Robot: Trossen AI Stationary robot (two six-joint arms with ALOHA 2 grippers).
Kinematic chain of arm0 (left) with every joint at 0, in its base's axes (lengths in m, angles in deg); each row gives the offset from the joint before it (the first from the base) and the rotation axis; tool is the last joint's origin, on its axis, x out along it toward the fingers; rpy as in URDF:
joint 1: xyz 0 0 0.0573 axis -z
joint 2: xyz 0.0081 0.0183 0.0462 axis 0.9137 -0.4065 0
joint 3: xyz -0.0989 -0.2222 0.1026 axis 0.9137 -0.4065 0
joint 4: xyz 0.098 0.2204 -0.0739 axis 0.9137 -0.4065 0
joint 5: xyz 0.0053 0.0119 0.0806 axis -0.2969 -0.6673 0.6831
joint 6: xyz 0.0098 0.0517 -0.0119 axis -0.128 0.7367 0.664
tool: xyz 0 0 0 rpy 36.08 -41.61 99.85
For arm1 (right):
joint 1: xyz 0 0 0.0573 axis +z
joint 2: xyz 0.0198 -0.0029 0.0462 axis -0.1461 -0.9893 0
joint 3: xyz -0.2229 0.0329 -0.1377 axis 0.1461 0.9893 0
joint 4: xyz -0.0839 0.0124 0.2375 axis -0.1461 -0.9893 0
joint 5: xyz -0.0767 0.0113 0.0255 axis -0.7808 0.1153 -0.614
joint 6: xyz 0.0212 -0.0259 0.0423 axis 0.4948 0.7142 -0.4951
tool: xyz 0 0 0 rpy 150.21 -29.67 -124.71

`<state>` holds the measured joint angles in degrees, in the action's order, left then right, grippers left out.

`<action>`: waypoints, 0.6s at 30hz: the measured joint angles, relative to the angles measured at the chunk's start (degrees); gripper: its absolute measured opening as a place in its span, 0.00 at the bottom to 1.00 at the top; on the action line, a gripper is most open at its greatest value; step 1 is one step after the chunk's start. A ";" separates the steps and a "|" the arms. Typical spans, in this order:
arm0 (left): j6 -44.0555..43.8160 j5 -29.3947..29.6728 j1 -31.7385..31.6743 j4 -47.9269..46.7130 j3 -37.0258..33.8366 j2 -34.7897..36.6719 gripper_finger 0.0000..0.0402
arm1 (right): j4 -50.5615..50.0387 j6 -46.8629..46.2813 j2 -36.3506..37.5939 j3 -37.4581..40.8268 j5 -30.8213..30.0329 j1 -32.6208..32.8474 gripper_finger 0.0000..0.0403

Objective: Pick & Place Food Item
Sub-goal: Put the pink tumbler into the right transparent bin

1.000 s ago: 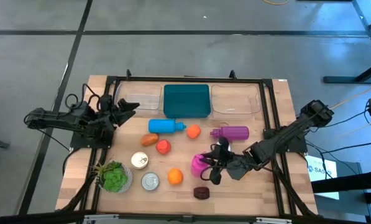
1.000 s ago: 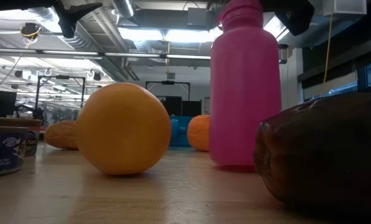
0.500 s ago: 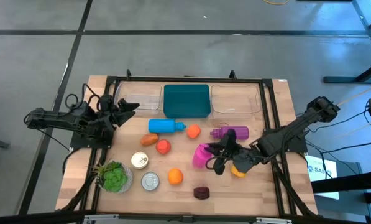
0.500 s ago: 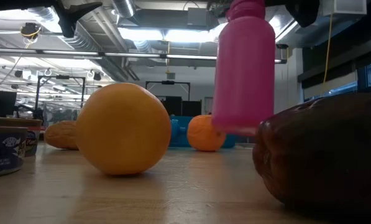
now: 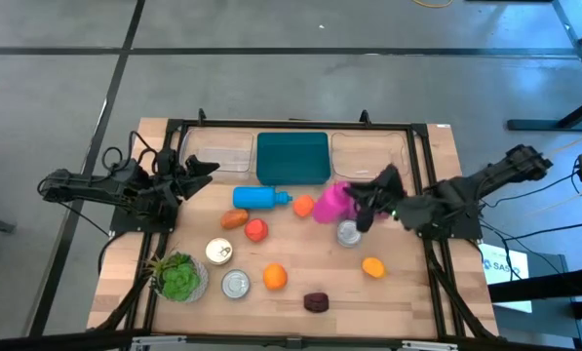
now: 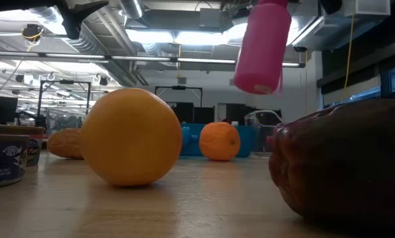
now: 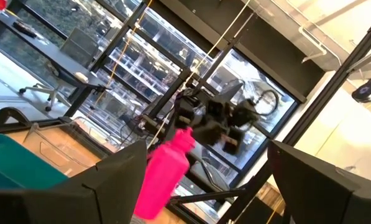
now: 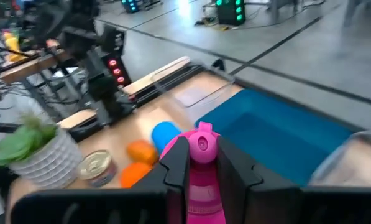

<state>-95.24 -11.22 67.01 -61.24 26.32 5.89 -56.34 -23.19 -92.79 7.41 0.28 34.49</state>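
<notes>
Right gripper [image 5: 362, 203] is clamped on the pink bottle [image 5: 329, 203], carried above table centre, base pointing down and frame-left. Left gripper [image 5: 195, 172] waits wide open at the left.

I count three plastic bottles: pink [image 5: 330, 203], blue [image 5: 259, 198], purple [image 5: 373, 207]. Three round metal cans [image 5: 235, 284]. Three bins: one teal [image 5: 291, 157], two clear [image 5: 368, 154]. One potted green plant [image 5: 178, 277].

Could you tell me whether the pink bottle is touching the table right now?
Apart. The low view shows the pink bottle hanging tilted in the air, with open room visible between its base and the table.
</notes>
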 joint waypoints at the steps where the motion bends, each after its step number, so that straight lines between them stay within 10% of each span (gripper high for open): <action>1: 0.02 -0.02 -0.01 0.02 0.00 0.00 0.81 | -0.76 0.39 0.79 0.00 -0.44 -0.91 0.13; 18: 0.31 -1.12 -0.01 0.01 0.00 0.00 0.81 | -1.89 17.00 7.26 -0.02 4.20 -21.60 0.13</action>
<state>-94.93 -12.34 67.00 -61.23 26.32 5.89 -58.23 -6.19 -85.53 7.38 4.49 12.89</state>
